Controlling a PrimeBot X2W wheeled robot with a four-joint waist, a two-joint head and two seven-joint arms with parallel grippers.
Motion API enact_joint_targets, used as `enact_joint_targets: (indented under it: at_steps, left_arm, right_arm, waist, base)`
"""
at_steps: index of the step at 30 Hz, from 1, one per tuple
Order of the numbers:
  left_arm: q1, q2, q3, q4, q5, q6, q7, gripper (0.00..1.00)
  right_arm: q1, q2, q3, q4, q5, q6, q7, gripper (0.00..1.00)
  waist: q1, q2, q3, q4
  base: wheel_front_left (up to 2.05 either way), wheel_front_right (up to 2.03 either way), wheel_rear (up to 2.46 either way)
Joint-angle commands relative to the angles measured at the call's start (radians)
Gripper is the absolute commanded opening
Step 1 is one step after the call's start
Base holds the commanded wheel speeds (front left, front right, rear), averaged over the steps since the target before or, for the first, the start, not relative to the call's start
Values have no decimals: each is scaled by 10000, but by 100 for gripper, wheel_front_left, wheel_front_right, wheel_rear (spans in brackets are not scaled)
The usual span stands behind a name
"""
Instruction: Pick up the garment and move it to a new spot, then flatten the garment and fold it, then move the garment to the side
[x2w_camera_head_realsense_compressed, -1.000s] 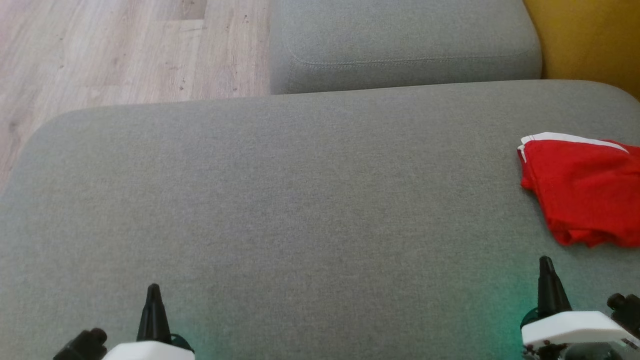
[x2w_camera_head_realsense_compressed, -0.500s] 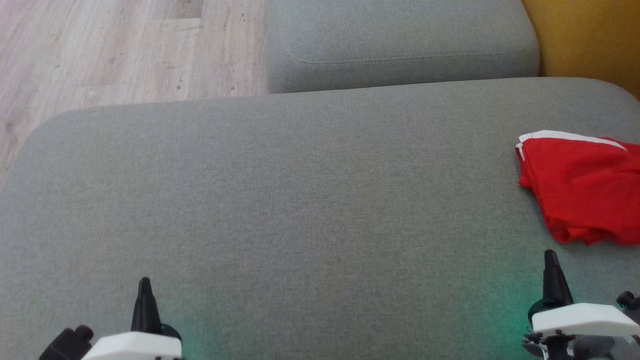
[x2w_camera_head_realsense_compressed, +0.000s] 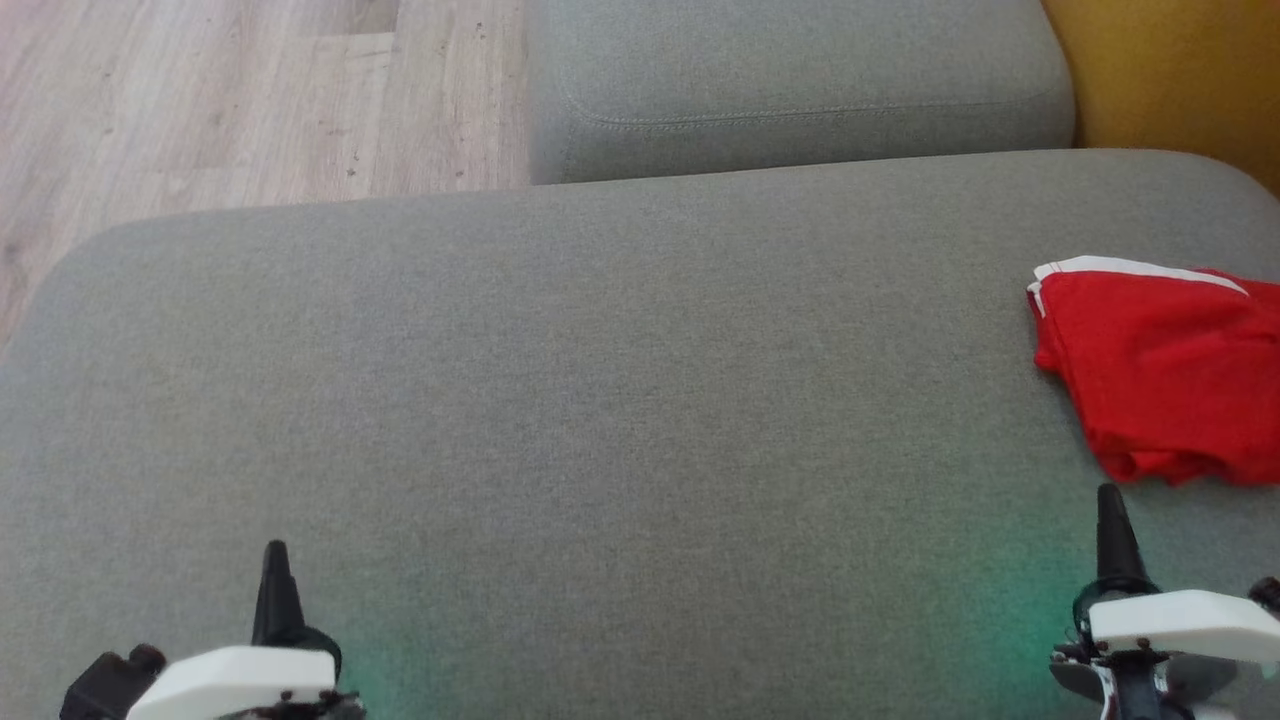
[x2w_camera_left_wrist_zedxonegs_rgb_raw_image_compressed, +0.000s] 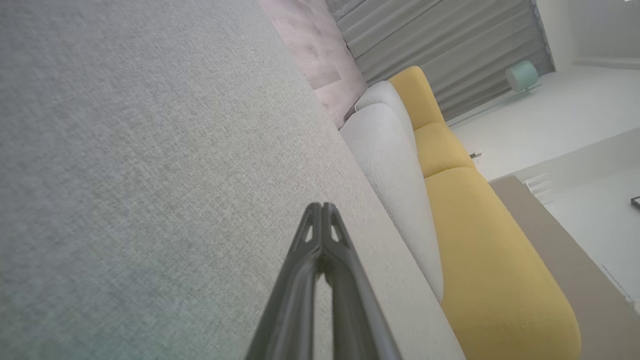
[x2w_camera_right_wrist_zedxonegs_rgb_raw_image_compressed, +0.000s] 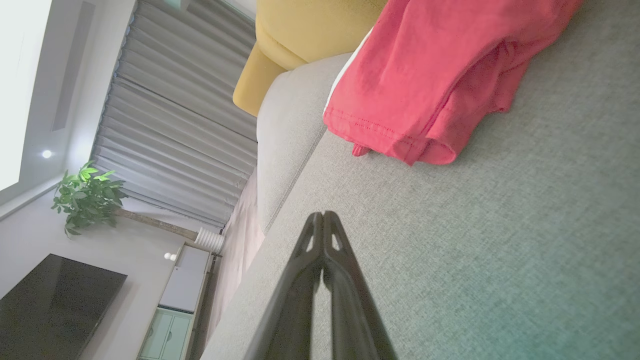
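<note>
A red garment (x2w_camera_head_realsense_compressed: 1170, 370) with a white stripe lies folded on the grey cushion (x2w_camera_head_realsense_compressed: 600, 400) at the right edge of the head view. In the right wrist view the garment (x2w_camera_right_wrist_zedxonegs_rgb_raw_image_compressed: 430, 75) sits ahead and to the right of my fingertips. My right gripper (x2w_camera_head_realsense_compressed: 1110, 497) is shut and empty, hovering just short of the garment's near edge; the same gripper (x2w_camera_right_wrist_zedxonegs_rgb_raw_image_compressed: 323, 216) has its tips pressed together. My left gripper (x2w_camera_head_realsense_compressed: 274, 553) is shut and empty at the lower left, far from the garment, and its tips (x2w_camera_left_wrist_zedxonegs_rgb_raw_image_compressed: 321, 207) meet over bare cushion.
A second grey cushion (x2w_camera_head_realsense_compressed: 800, 90) lies beyond the seam at the back. Wooden floor (x2w_camera_head_realsense_compressed: 230, 100) is at the upper left. A yellow sofa part (x2w_camera_head_realsense_compressed: 1180, 70) rises at the upper right. A wide stretch of bare cushion lies between the grippers.
The garment lies where it was. The left gripper has slid a little left and the right gripper a little right and forward. The head view has shifted slightly.
</note>
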Motion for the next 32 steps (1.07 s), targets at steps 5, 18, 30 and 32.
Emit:
enact_joint_targets:
  at_steps: [5, 18, 30, 32]
  left_arm:
    - [-632, 17, 378, -383, -729, -142, 194, 0]
    - [-884, 16, 663, -439, -2297, -239, 600, 0]
    - [-1081, 14, 887, -484, -3525, -315, 918, 0]
    - [-1117, 14, 927, -492, -3749, -328, 976, 0]
  right_arm:
    - [-650, -61, 81, -419, 833, 53, 182, 0]
    - [-887, -69, -2, -536, 2575, 62, 585, 0]
    - [-1072, -75, -67, -628, 3941, 69, 900, 0]
    - [-1106, -76, -79, -645, 4190, 70, 957, 0]
  waist:
    - [0, 0, 15, -24]
    - [0, 0, 55, -88]
    - [0, 0, 86, -138]
    - [0, 0, 92, -148]
  base:
    - [0, 0, 0]
    - [0, 0, 0]
    - [0, 0, 0]
    - [0, 0, 0]
